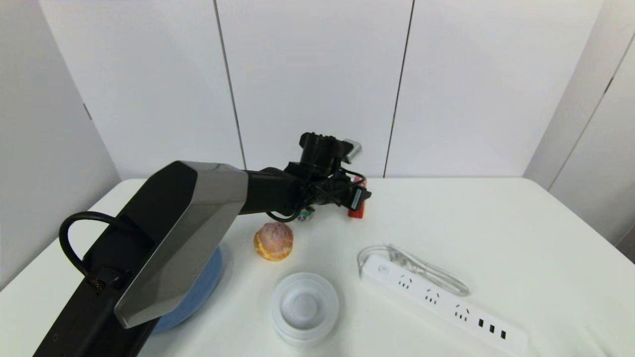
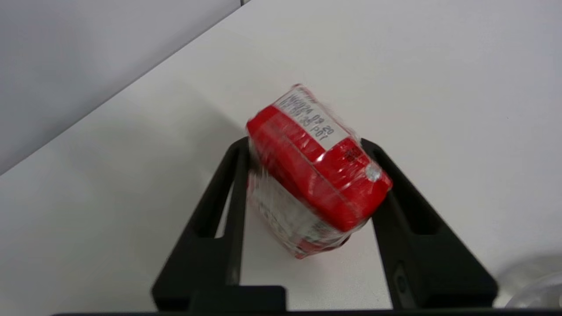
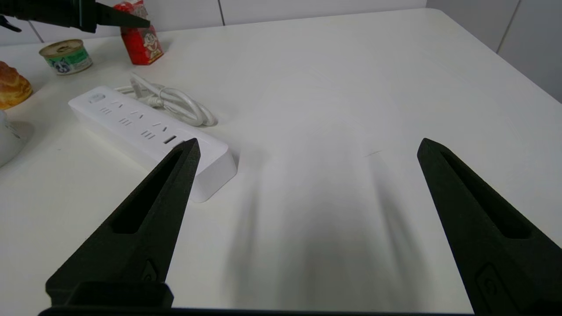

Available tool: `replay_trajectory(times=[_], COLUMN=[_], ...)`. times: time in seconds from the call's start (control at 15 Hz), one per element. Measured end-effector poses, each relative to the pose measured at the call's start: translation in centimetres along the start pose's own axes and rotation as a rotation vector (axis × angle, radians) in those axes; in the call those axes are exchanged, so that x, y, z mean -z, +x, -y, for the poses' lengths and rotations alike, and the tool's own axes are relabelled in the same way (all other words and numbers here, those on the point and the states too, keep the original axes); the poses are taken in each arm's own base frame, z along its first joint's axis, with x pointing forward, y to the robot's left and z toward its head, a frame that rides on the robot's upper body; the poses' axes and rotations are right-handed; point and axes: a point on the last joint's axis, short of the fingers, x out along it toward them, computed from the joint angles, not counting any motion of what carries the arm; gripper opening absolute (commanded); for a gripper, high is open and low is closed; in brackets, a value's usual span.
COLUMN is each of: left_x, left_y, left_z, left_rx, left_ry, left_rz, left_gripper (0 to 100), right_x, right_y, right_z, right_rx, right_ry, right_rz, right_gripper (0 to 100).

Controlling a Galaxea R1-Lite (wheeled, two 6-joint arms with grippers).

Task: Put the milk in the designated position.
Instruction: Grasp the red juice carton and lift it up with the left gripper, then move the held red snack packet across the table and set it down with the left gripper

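Observation:
The milk (image 1: 357,212) is a small red carton with a cartoon face, at the far middle of the white table. My left gripper (image 1: 358,201) reaches out over it. In the left wrist view the milk (image 2: 316,171) sits tilted between the two black fingers (image 2: 219,206), which touch both of its sides. From the right wrist view the milk (image 3: 141,44) has its base at the tabletop. My right gripper (image 3: 308,142) hangs open over bare table on the right, holding nothing. No mark shows the designated position.
A green-labelled tin can (image 1: 305,214) stands just left of the milk, and a bread bun (image 1: 273,241) lies nearer me. A white bowl (image 1: 304,307) and a blue plate (image 1: 198,292) sit at the front. A white power strip (image 1: 441,302) with its cable lies right of the bowl.

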Motion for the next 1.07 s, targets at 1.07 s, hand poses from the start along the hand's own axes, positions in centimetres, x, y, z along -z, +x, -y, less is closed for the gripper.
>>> replay_trajectory(times=[1.07], left_x=[-7.9], left_y=[-9.4], left_z=[3.7], left_rx=[0.01], left_ry=[0.041], left_rz=[0.048], left_gripper=[0], right_x=[0.0], right_y=[0.0], right_z=[0.0], right_rx=[0.0], right_ry=[0.0], right_rz=[0.0], right_gripper=[100])
